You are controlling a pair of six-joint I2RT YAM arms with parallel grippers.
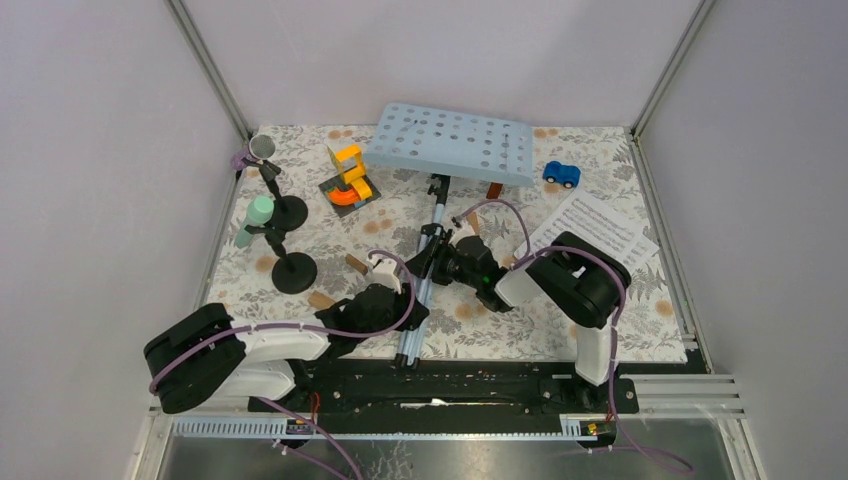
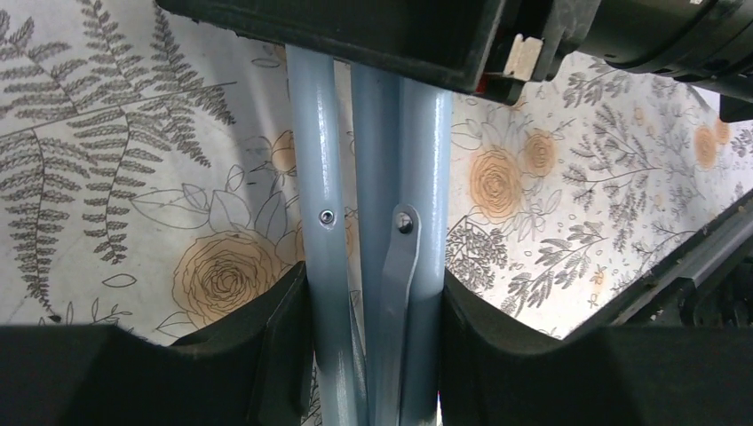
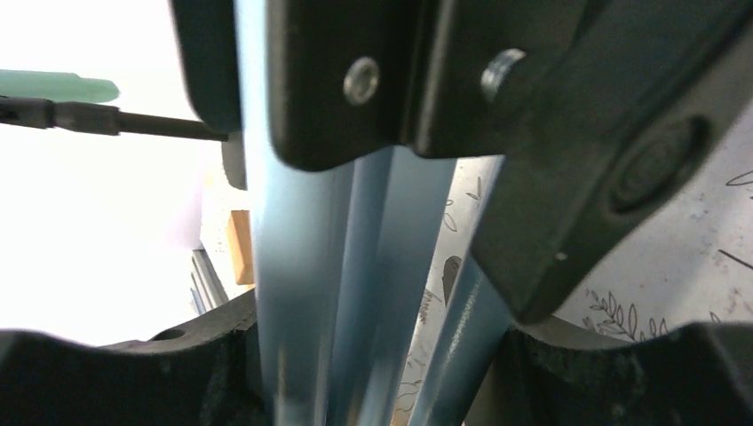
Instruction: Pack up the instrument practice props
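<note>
Objects on my desk (image 1: pixel 640 300) outside the job.
Blue toy car (image 1: pixel 561 174) far right; orange-yellow block stack (image 1: pixel 349 180) far left; brown wooden blocks (image 1: pixel 356 264) scattered about.

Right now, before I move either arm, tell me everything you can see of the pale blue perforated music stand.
The pale blue perforated metal music stand has a flat rectangular rack with round holes, at the far side of the floral mat. Its thin post runs toward the arms into painted tubular tripod legs, folded together, with rivets and a flat brace. The left gripper and the right gripper each clamp those legs.
</note>
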